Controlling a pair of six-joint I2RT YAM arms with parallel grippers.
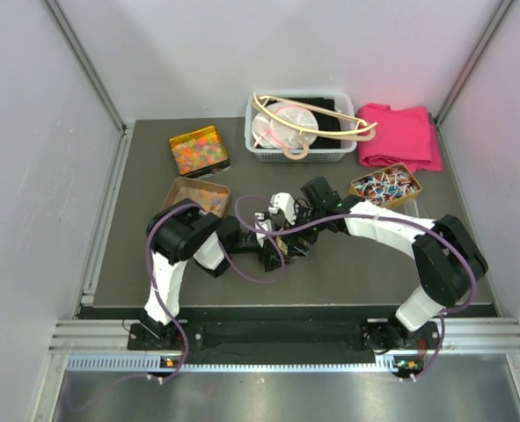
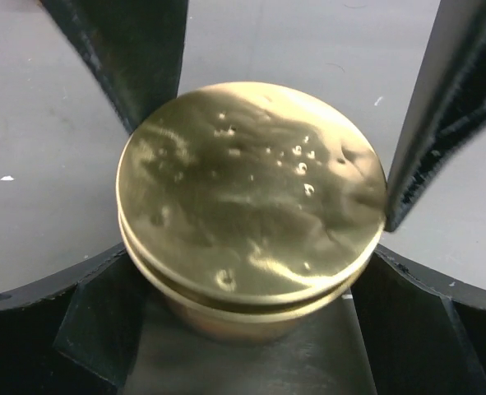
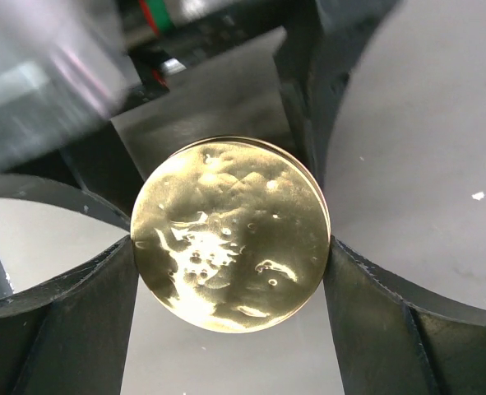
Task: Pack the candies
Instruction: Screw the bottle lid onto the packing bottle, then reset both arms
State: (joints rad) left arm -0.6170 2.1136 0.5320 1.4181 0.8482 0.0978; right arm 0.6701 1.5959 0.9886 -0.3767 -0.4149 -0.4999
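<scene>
The left gripper (image 2: pixel 243 284) is open around the body of a round gold tin (image 2: pixel 251 189), with one finger at each side below the lid seam. The right gripper (image 3: pixel 230 271) is closed across the lid (image 3: pixel 230 234), its fingers seated on opposite points of the rim. The tin is thus held by the right arm only.

The candies (image 1: pixel 198 151) are well apart from the tin. They are heaped in a rectangular tray (image 1: pixel 175 143) beyond the tin and to its left. A second tray (image 1: pixel 173 189), nearer the tin on the same side and partly covered by the left arm, holds a few more.

The candies are judged light, soft and possibly tacky. One piece at the heap's edge should be taken across its middle, with light closing force, since a hard grip would probably deform it.

The tin is judged stiff, thin-walled and slippery. The lid is best worked by its rim only.
</scene>
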